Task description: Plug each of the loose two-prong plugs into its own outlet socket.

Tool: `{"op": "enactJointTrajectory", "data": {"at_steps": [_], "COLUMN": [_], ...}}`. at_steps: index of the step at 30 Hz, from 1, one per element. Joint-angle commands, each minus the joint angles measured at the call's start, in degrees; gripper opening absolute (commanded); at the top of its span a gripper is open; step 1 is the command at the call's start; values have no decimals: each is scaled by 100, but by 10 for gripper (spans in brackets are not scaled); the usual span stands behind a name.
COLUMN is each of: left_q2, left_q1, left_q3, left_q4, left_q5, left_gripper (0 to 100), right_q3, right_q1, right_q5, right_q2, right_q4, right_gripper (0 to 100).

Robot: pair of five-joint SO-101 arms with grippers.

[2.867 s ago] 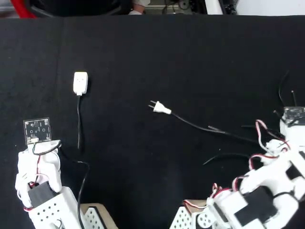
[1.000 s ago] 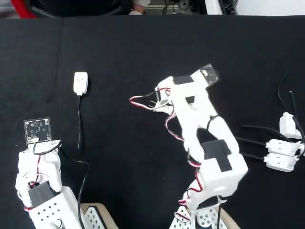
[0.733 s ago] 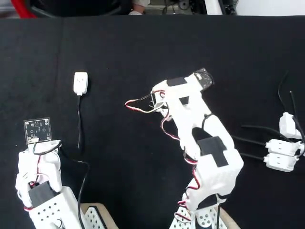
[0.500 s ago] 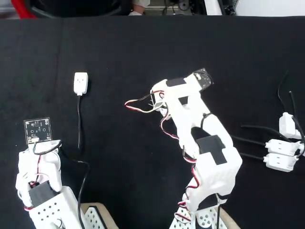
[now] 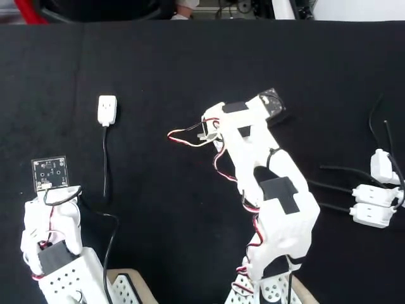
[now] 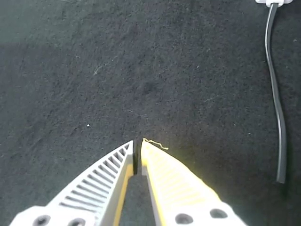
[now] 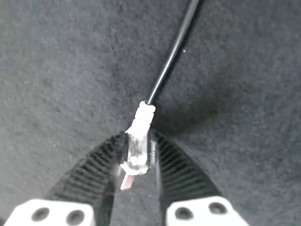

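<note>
White arms (image 5: 273,166) with black patches (image 5: 277,192), ribbed fingers (image 7: 184,178).

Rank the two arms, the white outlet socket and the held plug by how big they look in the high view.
1. right arm, though being nearer the camera may enlarge it
2. left arm, partly cut off at the picture's edge
3. outlet socket
4. plug, partly hidden

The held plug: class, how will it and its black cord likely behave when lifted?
The plug looks small, so probably light and rigid. Its thin cord will likely trail limply and tug it sideways in the right tool.
</note>
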Motion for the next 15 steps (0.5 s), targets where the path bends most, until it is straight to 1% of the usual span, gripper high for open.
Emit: {"op": "enactJointTrajectory", "data": {"at_steps": [1, 6, 12, 15], "left_q2": [-44, -44, -44, -44], "left_q1": [-66, -66, -66, -66], "left_q3": [110, 110, 110, 110], "left_q4": [26, 26, 26, 26], "left_q5": [62, 62, 62, 62], "left_gripper": [43, 43, 43, 43], "right_q3": [-189, -198, -198, -180], "right_q1": [-70, -105, -440, -519], "right_q5": [299, 510, 501, 501], "right_q2": [-22, -4, -4, -4], "right_q4": [-97, -97, -97, -97], "right_gripper": [17, 14, 92, 103]}}
